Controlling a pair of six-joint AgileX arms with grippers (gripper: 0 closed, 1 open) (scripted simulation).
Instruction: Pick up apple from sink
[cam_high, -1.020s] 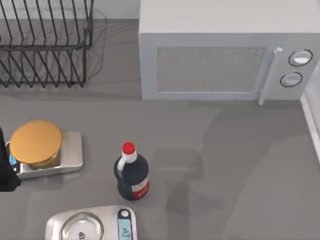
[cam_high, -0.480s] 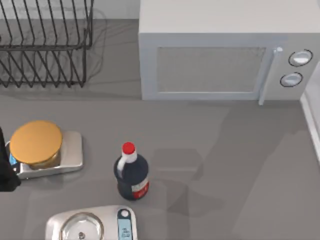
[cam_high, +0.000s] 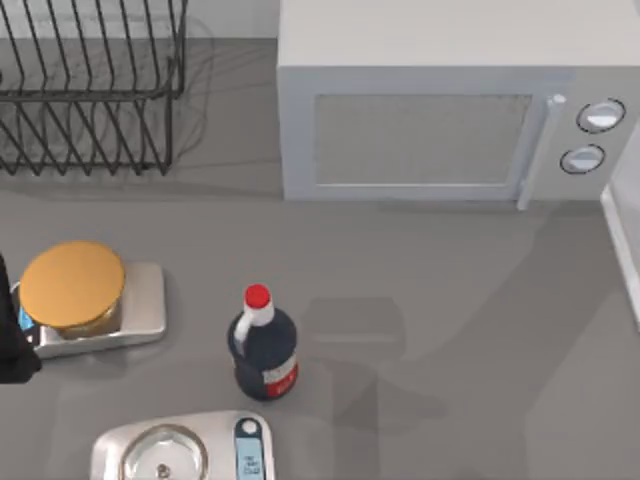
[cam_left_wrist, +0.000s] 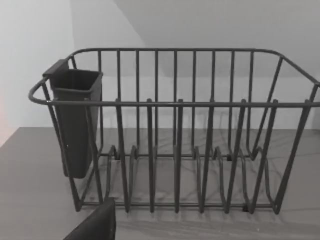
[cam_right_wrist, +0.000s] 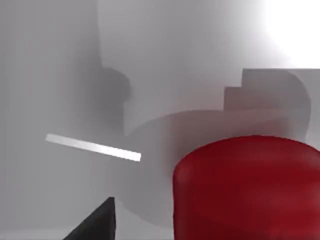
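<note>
Grey counter (cam_high: 450, 330) with kitchen things.
Wire dish rack (cam_high: 90, 90) upper left, microwave (cam_high: 440, 120) upper right, dark bottle (cam_high: 264, 350) centre, two scales (cam_high: 95, 310) (cam_high: 185, 450) lower left.

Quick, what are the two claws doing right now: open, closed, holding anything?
Left gripper: cannot be told.
Right gripper: cannot be told; it is close to the apple.

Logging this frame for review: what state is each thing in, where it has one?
Microwave: door shut.
Dark bottle: upright, red cap on.
Dish rack: upright, no dishes in its slots.
Scale at left: round tan item resting on it.
Apple: close before the right wrist camera, not yet gripped as far as visible.
</note>
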